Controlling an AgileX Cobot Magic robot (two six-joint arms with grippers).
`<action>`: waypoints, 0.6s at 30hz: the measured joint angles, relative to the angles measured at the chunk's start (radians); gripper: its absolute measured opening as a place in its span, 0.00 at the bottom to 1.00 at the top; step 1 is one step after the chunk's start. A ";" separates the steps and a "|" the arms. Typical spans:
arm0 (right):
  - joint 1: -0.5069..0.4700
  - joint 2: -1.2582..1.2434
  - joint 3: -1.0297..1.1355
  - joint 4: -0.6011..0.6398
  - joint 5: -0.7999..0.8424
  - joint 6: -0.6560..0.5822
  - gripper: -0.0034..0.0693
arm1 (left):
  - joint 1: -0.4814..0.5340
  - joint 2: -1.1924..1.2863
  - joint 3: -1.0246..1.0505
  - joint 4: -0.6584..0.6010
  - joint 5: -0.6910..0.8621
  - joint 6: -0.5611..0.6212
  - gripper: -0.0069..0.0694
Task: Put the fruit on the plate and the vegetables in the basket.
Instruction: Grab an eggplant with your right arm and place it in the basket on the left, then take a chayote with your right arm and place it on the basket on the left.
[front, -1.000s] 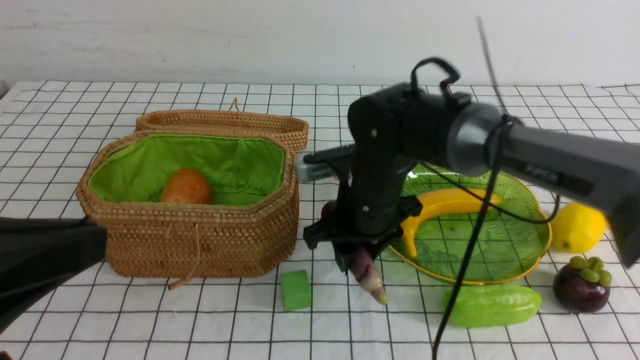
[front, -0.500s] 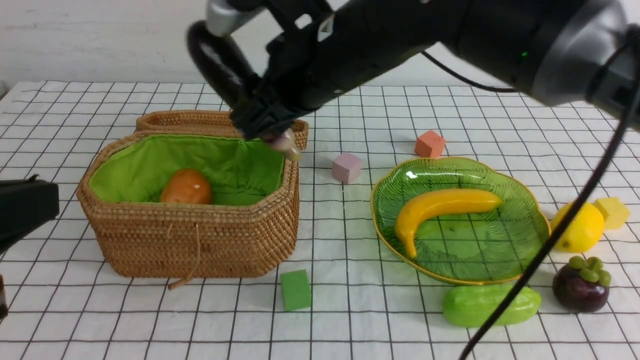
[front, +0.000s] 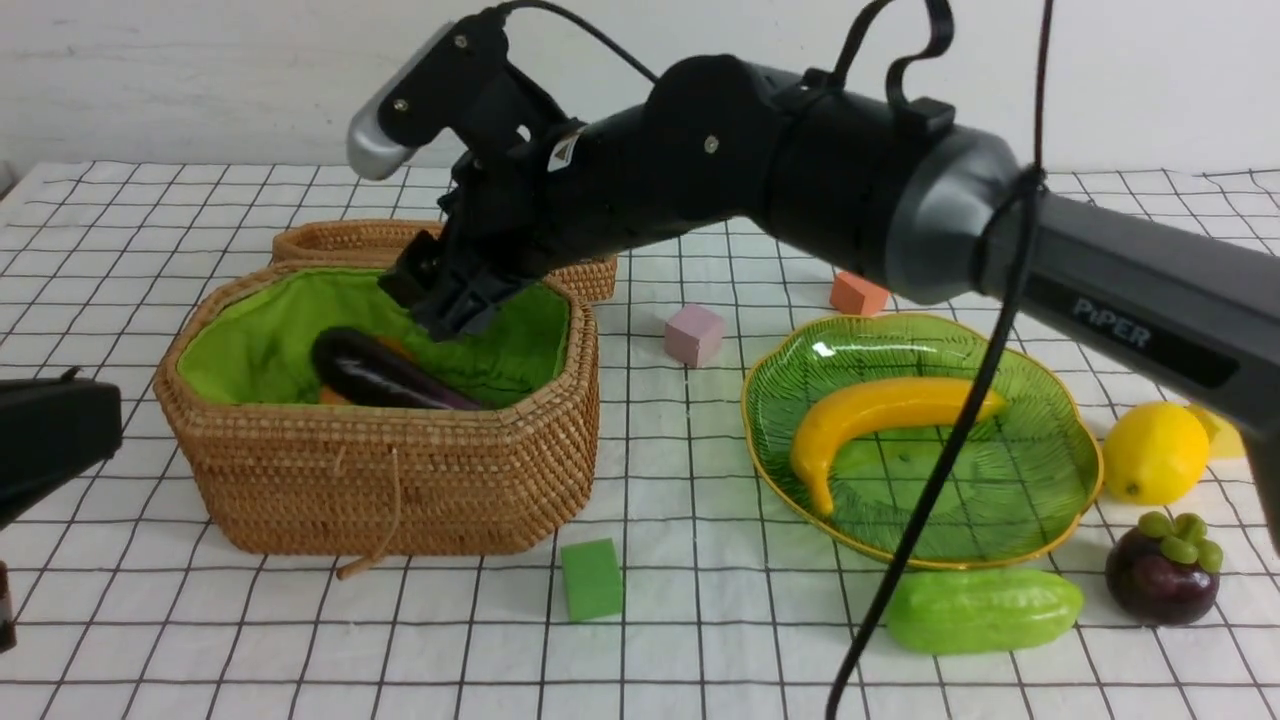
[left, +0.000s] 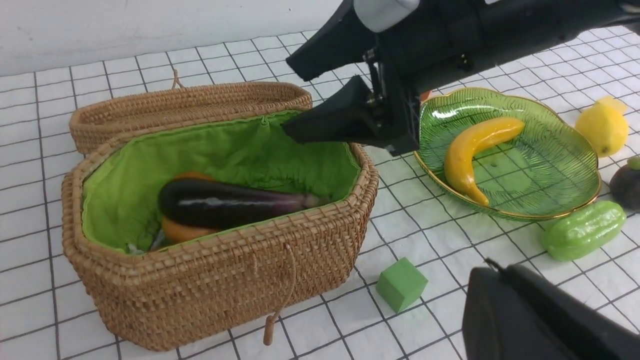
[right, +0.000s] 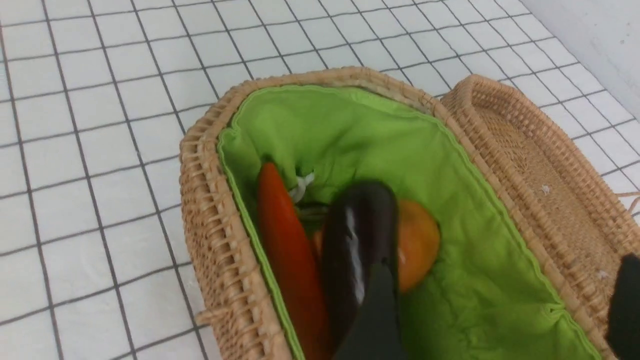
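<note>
1. White wall out back, and the table (front: 300, 650) wears a white cloth with a black grid
2. The basket (front: 400, 480) sits on my left half of it, with its lid (front: 330, 240) flipped open behind
3. The eggplant (front: 380, 375) is lying inside on the green lining, draped over the potato (right: 417, 245), and the carrot (right: 287, 240) runs alongside by the wall
4. My right fingers (front: 450, 300) hang spread wide just above the basket's opening, gripping nothing
5. My left fingers (left: 520, 300) are pressed together, parked high off to the basket's left
6. The plate (front: 1000, 500) is on the right half with the banana (front: 880, 410) resting on it
7. Out on the cloth: the lemon (front: 1155, 452) is just beside the plate's right rim, the mangosteen (front: 1160, 575) is nearer me, and the cucumber (front: 985, 608) lies along the plate's near rim
8. Random extras: a green block (front: 591, 580) sits in front of the basket, and a pink cube (front: 693, 333) and an orange cube (front: 858, 293) are farther back
</note>
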 joint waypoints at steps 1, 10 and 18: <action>0.000 -0.021 0.000 -0.026 0.034 0.033 0.86 | 0.000 0.000 0.000 -0.001 0.000 0.000 0.07; -0.018 -0.355 -0.004 -0.373 0.616 0.497 0.46 | 0.000 0.000 0.000 -0.265 -0.056 0.295 0.07; -0.109 -0.515 0.188 -0.487 0.714 0.700 0.04 | 0.000 0.000 0.000 -0.670 -0.096 0.695 0.07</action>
